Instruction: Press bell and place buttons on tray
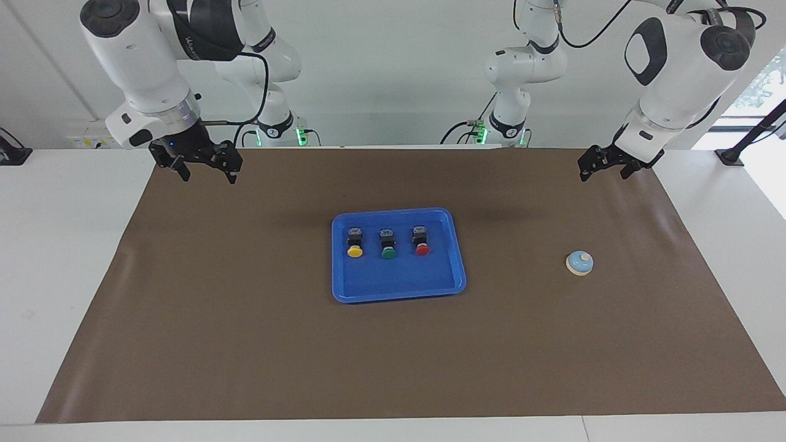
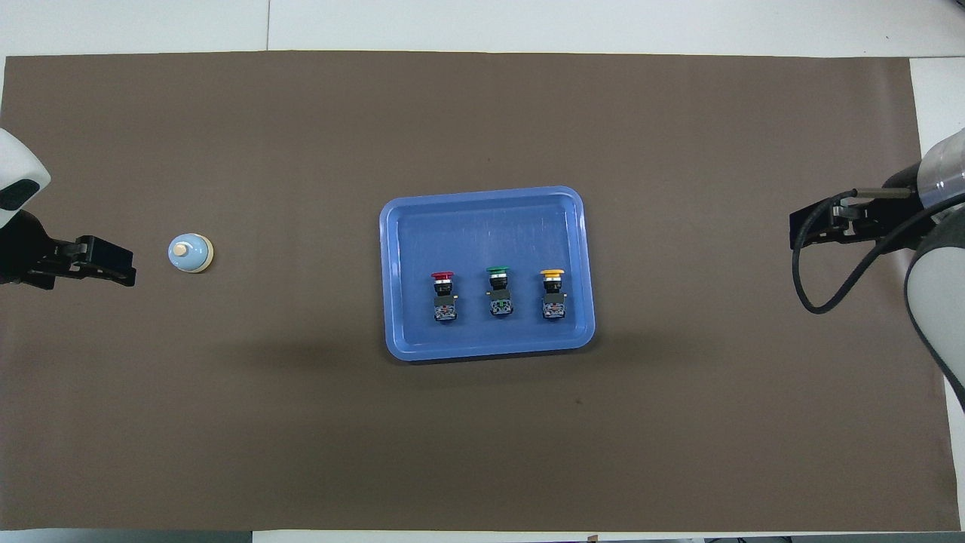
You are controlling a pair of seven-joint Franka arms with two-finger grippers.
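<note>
Buttons (image 1: 387, 242): three in tray (image 1: 399, 285).
Bell (image 1: 579, 263): toward left arm's end.
Left gripper (image 1: 603, 167): raised, empty, jaws apart.
Right gripper (image 1: 207, 169): raised, empty, jaws apart.

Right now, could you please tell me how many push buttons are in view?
3, all in the blue tray, in a row in its half nearer the robots: the yellow button toward the right arm's end, the green button in the middle, the red button toward the left arm's end. None seems hidden.

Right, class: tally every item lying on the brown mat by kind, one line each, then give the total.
Push buttons: 3, namely yellow, green, red, all in the tray
Tray: 1
Bell: 1
Total: 5
</note>
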